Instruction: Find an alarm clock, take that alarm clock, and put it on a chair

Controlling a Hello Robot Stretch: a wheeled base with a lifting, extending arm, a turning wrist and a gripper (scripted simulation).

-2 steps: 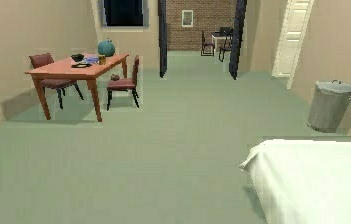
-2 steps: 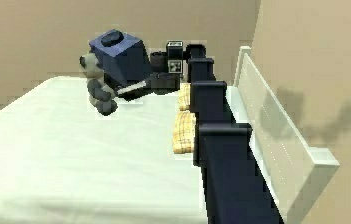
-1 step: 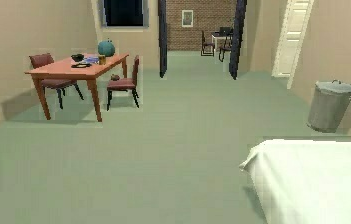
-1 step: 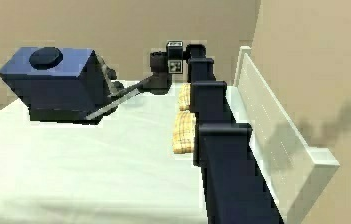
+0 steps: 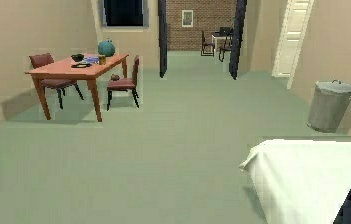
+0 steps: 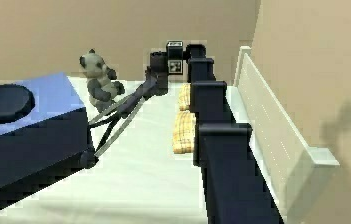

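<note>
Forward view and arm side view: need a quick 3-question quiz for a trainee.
1. True or false: in the forward view, a chair stands at the right end of the wooden table.
2. What stands by the forward view's right wall? A) grey bin B) sofa C) fridge
3. Fill in: in the arm side view, the grey stuffed toy sits on the white ____.
Key: 1 true; 2 A; 3 bed.
</note>
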